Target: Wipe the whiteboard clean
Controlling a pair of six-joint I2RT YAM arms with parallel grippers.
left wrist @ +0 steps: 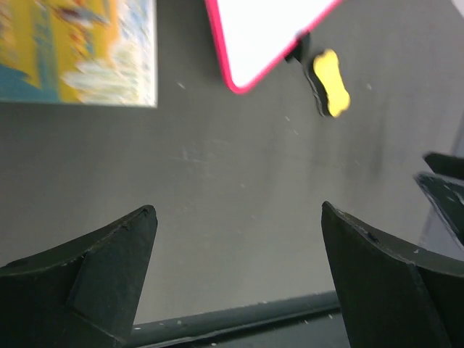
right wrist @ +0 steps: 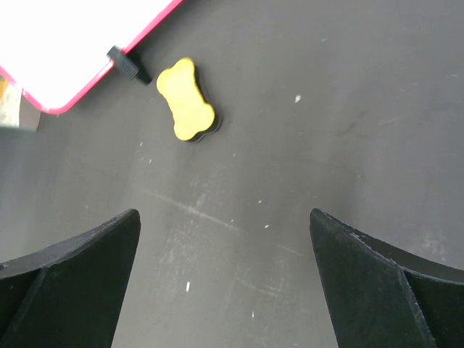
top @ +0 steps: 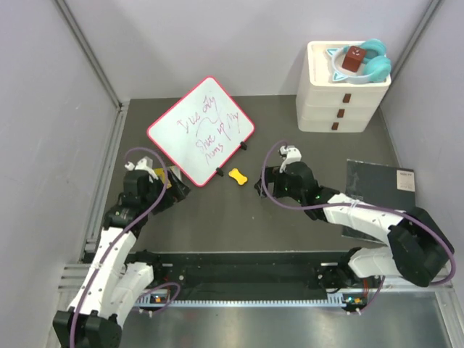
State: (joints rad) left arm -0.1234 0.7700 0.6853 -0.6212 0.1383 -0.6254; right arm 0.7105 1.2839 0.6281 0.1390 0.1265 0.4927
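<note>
The whiteboard (top: 201,130) lies tilted on the dark table, red-pink framed, with red handwriting and small black clips on its near edge. Its corner shows in the left wrist view (left wrist: 264,36) and the right wrist view (right wrist: 72,51). A yellow bone-shaped eraser (top: 236,175) lies just off the board's near edge, also in the left wrist view (left wrist: 331,83) and the right wrist view (right wrist: 186,100). My left gripper (top: 181,187) is open and empty by the board's near-left corner. My right gripper (top: 259,185) is open and empty, a little right of the eraser.
A white drawer unit (top: 341,90) with a teal object and a brown block on top stands at the back right. A dark sheet (top: 378,185) lies at the right under my right arm. A yellow-blue printed card (left wrist: 76,51) lies near my left gripper.
</note>
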